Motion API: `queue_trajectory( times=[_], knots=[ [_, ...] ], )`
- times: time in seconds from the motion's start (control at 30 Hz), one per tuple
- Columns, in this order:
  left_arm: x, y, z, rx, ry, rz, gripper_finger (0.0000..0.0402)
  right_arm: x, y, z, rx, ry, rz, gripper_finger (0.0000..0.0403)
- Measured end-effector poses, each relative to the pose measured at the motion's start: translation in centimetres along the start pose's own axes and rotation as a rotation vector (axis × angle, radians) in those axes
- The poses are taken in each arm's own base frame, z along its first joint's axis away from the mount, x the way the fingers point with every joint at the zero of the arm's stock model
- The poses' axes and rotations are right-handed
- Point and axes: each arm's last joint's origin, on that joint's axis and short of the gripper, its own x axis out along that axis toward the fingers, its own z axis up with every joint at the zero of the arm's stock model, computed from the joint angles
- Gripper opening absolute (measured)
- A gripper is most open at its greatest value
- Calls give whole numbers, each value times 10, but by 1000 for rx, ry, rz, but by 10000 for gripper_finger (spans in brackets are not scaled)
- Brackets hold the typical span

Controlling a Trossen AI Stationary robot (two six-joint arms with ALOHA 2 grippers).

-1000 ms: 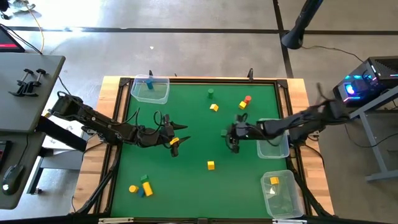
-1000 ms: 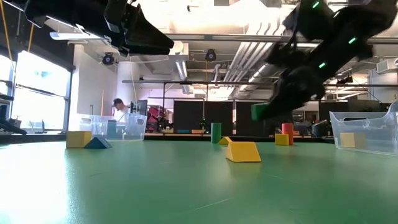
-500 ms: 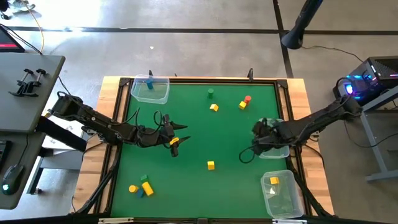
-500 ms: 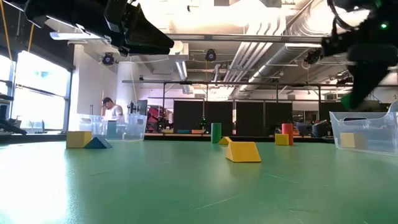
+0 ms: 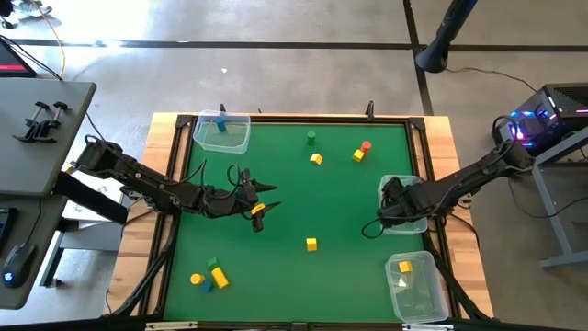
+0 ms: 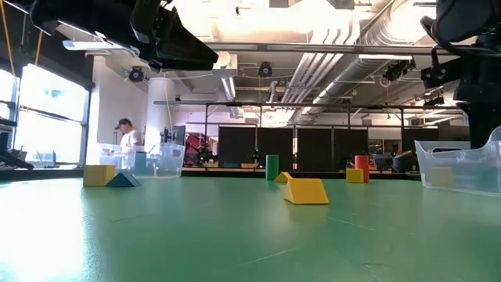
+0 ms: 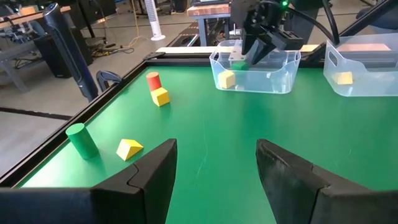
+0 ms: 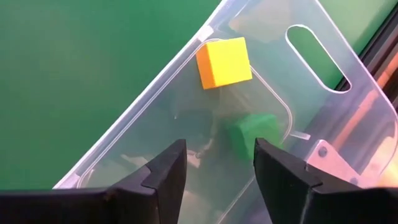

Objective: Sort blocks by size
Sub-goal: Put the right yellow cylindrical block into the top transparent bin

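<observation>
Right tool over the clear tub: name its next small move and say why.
Probably lift clear of the tub. The right tool is open above it, and the green block already lies inside beside a yellow cube, so that drop looks done.

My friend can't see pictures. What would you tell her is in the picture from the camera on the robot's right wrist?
The right pincer hangs open over a clear plastic tub that holds a green block and a yellow cube. The green block lies in the tub just past the dark fingers, apart from them. Green table shows beside the tub.
</observation>
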Motion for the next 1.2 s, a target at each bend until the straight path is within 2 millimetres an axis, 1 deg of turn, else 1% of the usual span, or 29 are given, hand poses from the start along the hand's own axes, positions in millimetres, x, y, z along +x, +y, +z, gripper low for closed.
queue_trajectory(
  times=[0.23,0.37,0.5,0.6,0.73,0.83,0.93,1.03,1.1,1.2],
  knots=[
    [0,0,0,0,1,0,207,0,0,1,-31,-25,-5,180],
    [0,0,0,0,2,0,207,-1,0,1,-62,-87,-17,180],
    [0,0,0,-1,2,0,207,-7,2,-3,-86,-137,18,181],
    [0,0,0,-13,2,1,207,-18,5,-5,-109,-194,73,181],
    [0,0,0,-17,2,1,207,-31,16,-6,-180,-332,175,181],
    [0,0,1,-22,-6,1,207,-38,27,-5,-240,-496,231,181],
    [1,2,2,-35,-17,8,207,-46,39,-1,-223,-683,252,181],
    [4,6,3,-63,-21,25,207,-52,49,4,-179,-809,265,181],
    [6,10,3,-93,-19,40,207,-53,56,6,-166,-861,281,181],
    [9,15,3,-137,-18,62,207,-46,69,7,-191,-908,290,181]
  ],
)
